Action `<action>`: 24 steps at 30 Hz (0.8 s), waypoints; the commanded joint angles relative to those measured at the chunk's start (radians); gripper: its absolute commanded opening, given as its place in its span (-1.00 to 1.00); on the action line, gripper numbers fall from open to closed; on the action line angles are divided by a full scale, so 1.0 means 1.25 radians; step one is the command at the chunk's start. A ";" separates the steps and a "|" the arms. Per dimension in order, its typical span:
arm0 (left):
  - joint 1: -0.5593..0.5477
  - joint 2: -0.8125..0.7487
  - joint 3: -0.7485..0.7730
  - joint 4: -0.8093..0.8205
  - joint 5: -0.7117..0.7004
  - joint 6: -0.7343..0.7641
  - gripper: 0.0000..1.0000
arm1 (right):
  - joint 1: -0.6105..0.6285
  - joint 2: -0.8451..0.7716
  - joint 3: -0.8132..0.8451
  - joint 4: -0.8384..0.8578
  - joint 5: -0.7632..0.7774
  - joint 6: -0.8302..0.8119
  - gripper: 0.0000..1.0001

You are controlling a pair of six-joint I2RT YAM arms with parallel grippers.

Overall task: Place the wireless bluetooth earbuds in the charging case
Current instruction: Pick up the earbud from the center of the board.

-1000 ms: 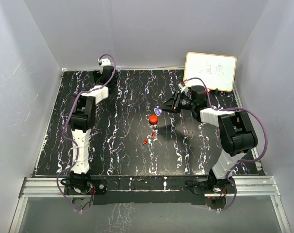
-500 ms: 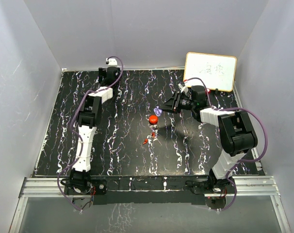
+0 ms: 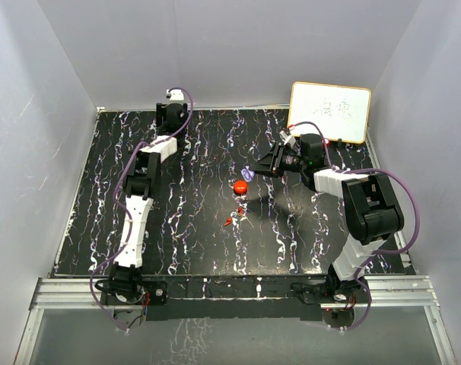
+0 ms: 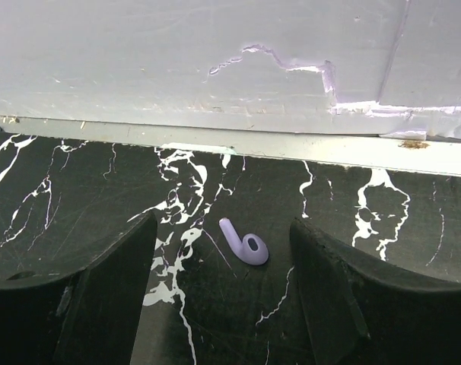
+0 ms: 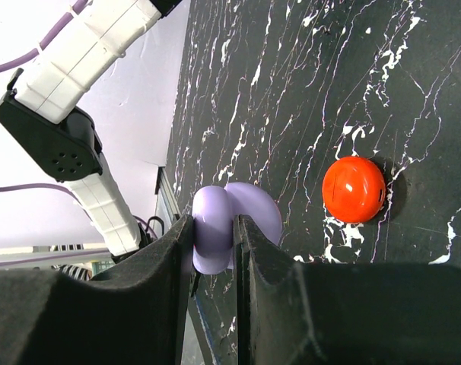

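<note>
- Left arm had stretched farther toward the 11 o'clock corner of the table (image 3: 192,236).
- Left end effector (image 4: 223,228) stood wide open and empty, its fingers either side of a purple earbud (image 4: 243,245) lying on the table by the wall (image 4: 177,61).
- Right end effector (image 5: 213,228) was clamped on the purple case (image 5: 257,209).
- Red case (image 3: 241,185) sat mid-table, with the red earbuds (image 3: 230,221) at its 6 o'clock.
</note>
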 commanded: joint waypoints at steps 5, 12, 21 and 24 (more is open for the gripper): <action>0.015 0.022 0.015 -0.013 0.025 -0.019 0.21 | -0.003 -0.021 0.017 0.035 -0.004 0.004 -1.00; 0.021 0.032 0.019 0.000 0.029 -0.019 0.09 | -0.004 -0.026 0.013 0.033 -0.004 0.003 -1.00; 0.031 0.054 0.037 -0.001 0.039 -0.020 -0.07 | -0.006 -0.026 0.014 0.029 -0.003 0.000 -1.00; 0.033 0.057 0.038 0.000 0.043 -0.023 -0.16 | -0.007 -0.026 0.013 0.027 -0.002 0.000 -1.00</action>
